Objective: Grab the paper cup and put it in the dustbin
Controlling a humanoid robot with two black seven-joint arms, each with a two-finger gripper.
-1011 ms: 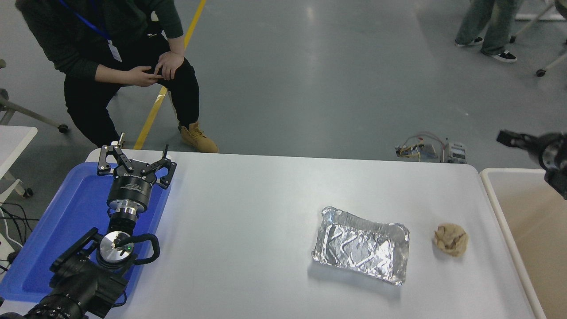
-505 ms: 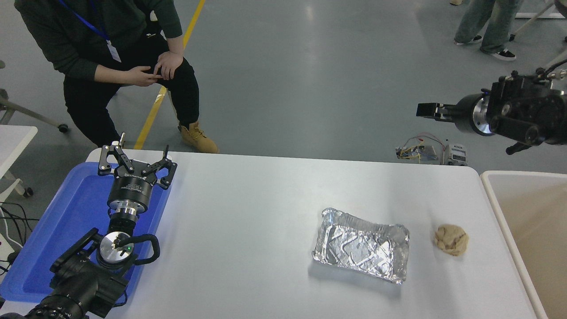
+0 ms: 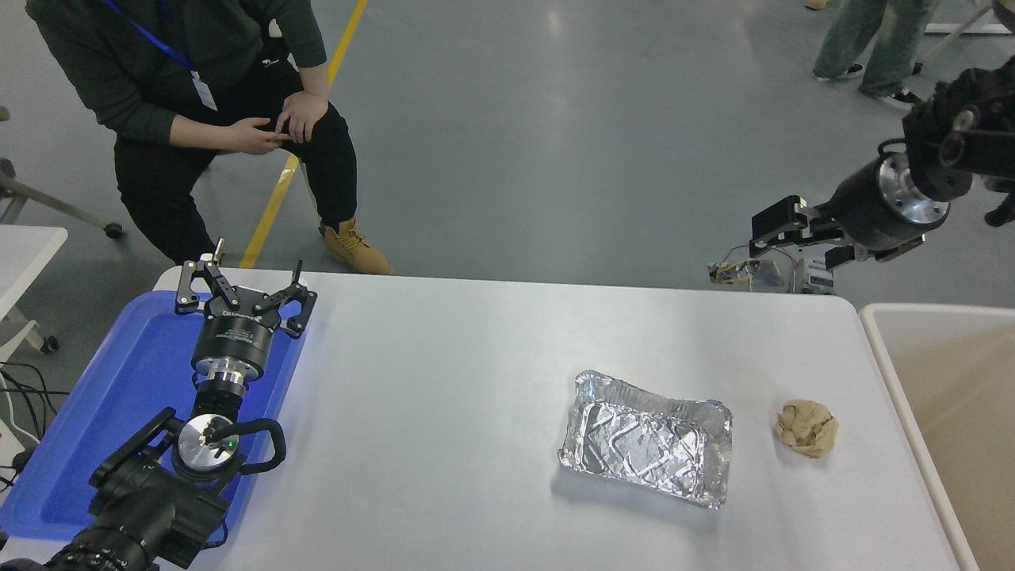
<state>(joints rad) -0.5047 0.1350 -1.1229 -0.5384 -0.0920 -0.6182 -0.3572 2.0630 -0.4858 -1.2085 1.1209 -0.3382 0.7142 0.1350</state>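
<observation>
1. Head view shows no paper cup anywhere: not on the table [image 3: 444, 381], and not in the visible corner of the dustbin [image 3: 876, 333], whose beige floor lies mostly out of frame.
2. The right gripper [image 3: 773, 238] hangs in the air beyond the table's far right corner, pointing left, holding nothing; whether its jaws are parted I cannot tell.
3. The dustbin lies just below and to the right of it, nearer this arm by far.
4. The left gripper [image 3: 242, 289] is parked, jaws spread and empty, over the blue tray [image 3: 119, 396].
5. The foil tray [image 3: 646, 444] and brown paper ball [image 3: 806, 428] lie on the table.
</observation>
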